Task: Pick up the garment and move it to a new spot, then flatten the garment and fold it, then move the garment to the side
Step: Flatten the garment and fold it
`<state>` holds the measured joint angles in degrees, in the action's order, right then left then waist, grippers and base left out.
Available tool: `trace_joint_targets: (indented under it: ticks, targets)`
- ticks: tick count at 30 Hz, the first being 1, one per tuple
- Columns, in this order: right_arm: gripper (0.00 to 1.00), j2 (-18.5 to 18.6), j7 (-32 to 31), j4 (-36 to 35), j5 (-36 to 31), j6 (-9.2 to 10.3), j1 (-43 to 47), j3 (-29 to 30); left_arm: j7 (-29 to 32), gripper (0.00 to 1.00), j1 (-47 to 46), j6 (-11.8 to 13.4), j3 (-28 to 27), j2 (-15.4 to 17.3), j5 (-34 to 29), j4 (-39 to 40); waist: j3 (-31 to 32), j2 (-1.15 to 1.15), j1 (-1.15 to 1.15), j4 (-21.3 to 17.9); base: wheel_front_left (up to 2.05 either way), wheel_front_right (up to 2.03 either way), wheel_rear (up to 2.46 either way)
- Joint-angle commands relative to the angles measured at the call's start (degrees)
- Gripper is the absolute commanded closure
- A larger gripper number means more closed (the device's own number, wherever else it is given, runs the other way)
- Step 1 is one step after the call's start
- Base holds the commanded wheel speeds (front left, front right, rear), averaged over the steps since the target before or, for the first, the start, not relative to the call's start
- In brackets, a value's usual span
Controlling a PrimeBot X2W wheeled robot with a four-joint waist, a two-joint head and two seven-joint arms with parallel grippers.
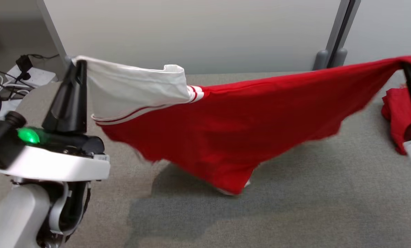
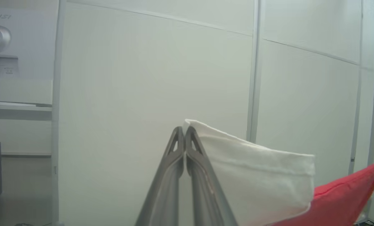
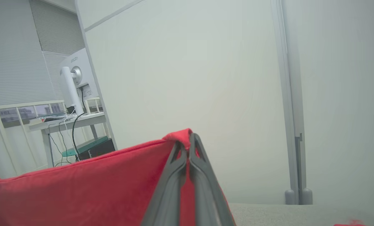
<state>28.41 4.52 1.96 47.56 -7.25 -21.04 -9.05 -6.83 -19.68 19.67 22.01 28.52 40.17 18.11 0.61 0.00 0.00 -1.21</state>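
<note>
The garment [image 1: 226, 127] is a red shirt with a white sleeve and white-striped trim, stretched in the air between my two grippers above the grey table [image 1: 312, 193]. My left gripper [image 1: 79, 63] is shut on the white sleeve's edge at the upper left; in the left wrist view the pinched fingers [image 2: 184, 131] hold the white sleeve [image 2: 259, 175]. My right gripper [image 1: 407, 67] is shut on a red corner at the far right; in the right wrist view the shut fingers [image 3: 188, 139] clamp the red cloth [image 3: 80, 188]. The garment's lowest point hangs near the table surface.
Another red cloth [image 1: 396, 110] lies on the table at the right edge, behind my right arm. A pale partition wall [image 1: 191, 31] with a grey post [image 1: 332, 44] stands behind the table. Cables and a power strip [image 1: 26, 74] lie at the far left.
</note>
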Motion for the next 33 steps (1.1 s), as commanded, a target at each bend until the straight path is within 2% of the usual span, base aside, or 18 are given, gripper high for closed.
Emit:
trace_joint_targets:
  ticks: [1,5,9,12,14,17,21,23,26,29,31,33]
  targets:
    - [1.00,2.1,-1.4,-3.2,0.7,-0.24,-1.2,0.8,-0.1,1.00,-4.5,-0.4,-3.6,2.1,1.0,2.9,1.0,0.00,0.00,-0.5,0.00,0.00,0.00]
    - [1.00,4.0,-7.0,-11.6,2.1,-0.24,0.1,6.4,0.4,1.00,-6.6,-0.3,-7.0,1.4,4.8,10.3,2.1,0.00,0.00,-1.0,0.00,0.00,0.00]
    - [1.00,4.9,-14.2,-20.2,3.9,-0.24,3.3,15.0,3.9,1.00,-8.7,1.5,-10.0,0.0,10.7,16.2,2.8,0.00,0.00,-1.3,0.00,0.00,0.00]
    - [1.00,2.9,-21.6,-22.2,4.7,-0.24,6.0,20.2,7.9,1.00,-8.9,2.5,-10.0,0.5,13.8,15.9,2.8,0.00,0.00,-1.5,0.00,0.00,0.00]
    - [1.00,0.2,-26.2,-20.6,4.8,-0.24,6.3,20.4,9.9,1.00,-8.7,1.8,-8.5,0.3,15.6,13.1,2.2,0.00,0.00,-1.6,0.00,0.00,0.00]
    - [1.00,-4.8,-30.9,-12.7,3.4,-0.24,2.3,17.5,10.2,1.00,-10.7,-2.0,-5.6,-0.8,16.4,3.8,1.1,0.00,0.00,-1.5,0.00,0.00,0.00]
    - [1.00,-11.3,-30.9,5.8,-2.8,-0.24,-13.6,11.1,7.1,1.00,-20.3,-7.8,-1.1,-3.0,11.7,-17.5,-0.1,0.00,0.00,-2.2,0.00,0.00,0.00]
    - [1.00,-14.4,-27.0,18.1,-7.5,-0.24,-24.0,7.4,3.6,1.00,-27.5,-9.8,0.7,-5.1,8.1,-30.1,0.3,0.00,0.00,-2.8,0.00,0.00,0.00]
    - [1.00,-17.8,-15.3,33.2,-11.7,-0.24,-39.2,7.1,-4.1,1.00,-40.0,-12.9,1.6,-8.6,3.6,-44.9,-0.4,0.00,0.00,-2.5,0.00,0.00,0.00]
    - [1.00,-16.9,-5.9,42.6,-15.4,-0.24,-48.9,3.8,-7.6,1.00,-48.7,-17.6,0.5,-11.5,2.1,-53.1,-1.2,0.00,0.00,-1.6,0.00,0.00,0.00]
    - [1.00,-15.2,-3.7,47.1,-17.0,-0.24,-51.9,-0.6,-8.0,1.00,-51.0,-20.7,-0.4,-12.8,1.7,-56.4,-2.2,0.00,0.00,-1.0,0.00,0.00,0.00]
    - [1.00,-13.9,-2.2,50.3,-16.5,-0.24,-52.4,-4.5,-8.1,1.00,-50.6,-22.7,-1.5,-13.9,0.5,-58.2,-3.5,0.00,0.00,-0.6,0.00,0.00,0.00]
